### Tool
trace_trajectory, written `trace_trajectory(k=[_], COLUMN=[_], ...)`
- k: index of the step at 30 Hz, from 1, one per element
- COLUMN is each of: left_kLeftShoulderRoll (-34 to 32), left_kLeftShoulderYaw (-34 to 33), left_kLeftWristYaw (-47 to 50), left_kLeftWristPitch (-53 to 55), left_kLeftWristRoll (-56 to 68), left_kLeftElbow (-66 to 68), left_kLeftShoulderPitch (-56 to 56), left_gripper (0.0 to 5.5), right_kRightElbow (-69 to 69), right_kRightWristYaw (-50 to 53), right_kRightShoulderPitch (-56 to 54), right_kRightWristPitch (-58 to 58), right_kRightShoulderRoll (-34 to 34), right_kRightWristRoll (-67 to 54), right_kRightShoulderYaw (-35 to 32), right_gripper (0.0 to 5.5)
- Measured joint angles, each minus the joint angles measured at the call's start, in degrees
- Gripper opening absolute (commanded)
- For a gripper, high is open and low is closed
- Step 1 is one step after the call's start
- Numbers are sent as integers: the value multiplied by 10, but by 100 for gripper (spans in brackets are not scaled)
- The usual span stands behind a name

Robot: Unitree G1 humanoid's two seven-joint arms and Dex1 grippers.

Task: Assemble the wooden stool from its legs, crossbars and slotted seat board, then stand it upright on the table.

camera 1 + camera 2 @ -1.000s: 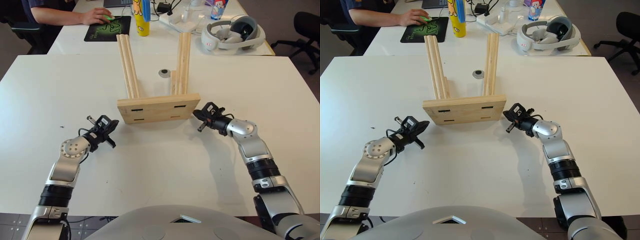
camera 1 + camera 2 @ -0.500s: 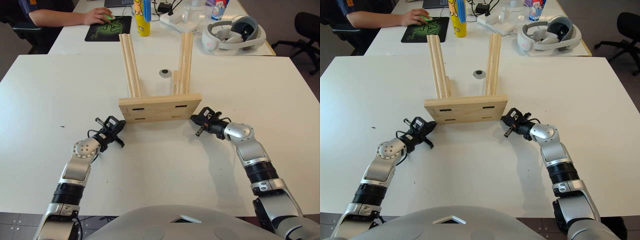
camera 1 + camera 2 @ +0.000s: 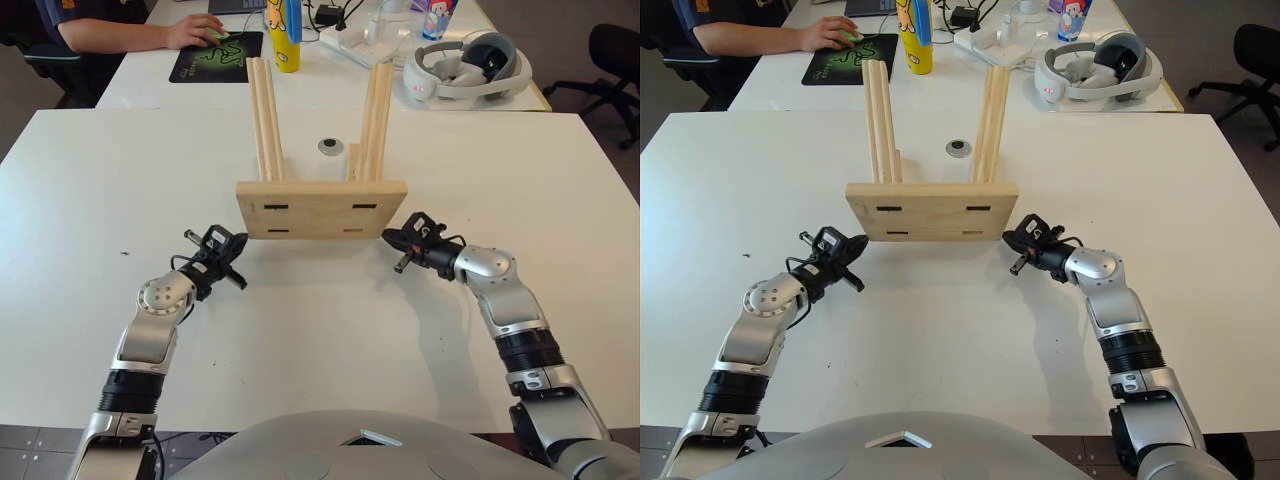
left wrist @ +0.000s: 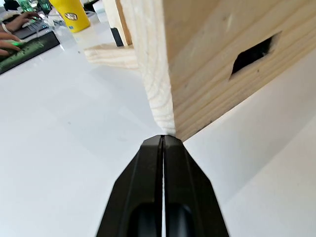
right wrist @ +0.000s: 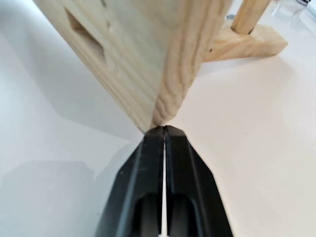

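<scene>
Jaws of both grippers are pressed shut on nothing. The left gripper [image 3: 232, 252] touches the seat board's [image 3: 322, 208] lower left corner, the right gripper [image 3: 393, 236] its lower right corner. The stool [image 3: 932, 210] looks assembled, lying sideways on the table [image 3: 100, 180], legs [image 3: 266, 120] stretching beyond the board. Standing it upright remains.

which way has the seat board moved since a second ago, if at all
Yes. The seat board has moved away from the robot, its top edge closer to the round table grommet, and now sits squarer.
</scene>
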State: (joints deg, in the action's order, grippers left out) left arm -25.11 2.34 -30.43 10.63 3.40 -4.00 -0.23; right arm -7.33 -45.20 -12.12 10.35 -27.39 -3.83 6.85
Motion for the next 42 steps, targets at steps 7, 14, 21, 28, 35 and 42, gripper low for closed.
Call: trace_trajectory(k=[7, 14, 21, 28, 35, 42], left_kLeftShoulderRoll=[-21, -26, -34, -31, -25, -37], left_kLeftShoulderYaw=[-10, -13, -26, -48, -54, -56], left_kLeftWristYaw=[-1, 2, 14, 25, 27, 27], left_kLeftWristPitch=[52, 96, 158, 202, 199, 204], left_kLeftWristRoll=[10, 11, 10, 30, 40, 40], left_kLeftElbow=[-72, -135, -201, -309, -335, -327], left_kLeftShoulderPitch=[0, -1, -40, -140, -165, -151], left_gripper=[2, 2, 2, 2, 2, 2], right_kRightElbow=[81, 113, 146, 155, 140, 138], right_kRightWristYaw=[-14, -14, -14, -14, -9, 5], right_kRightShoulderPitch=[11, 10, 8, 7, -20, -63], right_kRightWristPitch=[36, 72, 108, 153, 174, 175], right_kRightShoulderRoll=[-21, -27, -30, -25, -3, 5], right_kRightWristRoll=[-43, -80, -130, -165, -170, -179], right_kRightShoulderYaw=[-27, -56, -88, -100, -122, -173], right_gripper=[0, 0, 0, 0, 0, 0])
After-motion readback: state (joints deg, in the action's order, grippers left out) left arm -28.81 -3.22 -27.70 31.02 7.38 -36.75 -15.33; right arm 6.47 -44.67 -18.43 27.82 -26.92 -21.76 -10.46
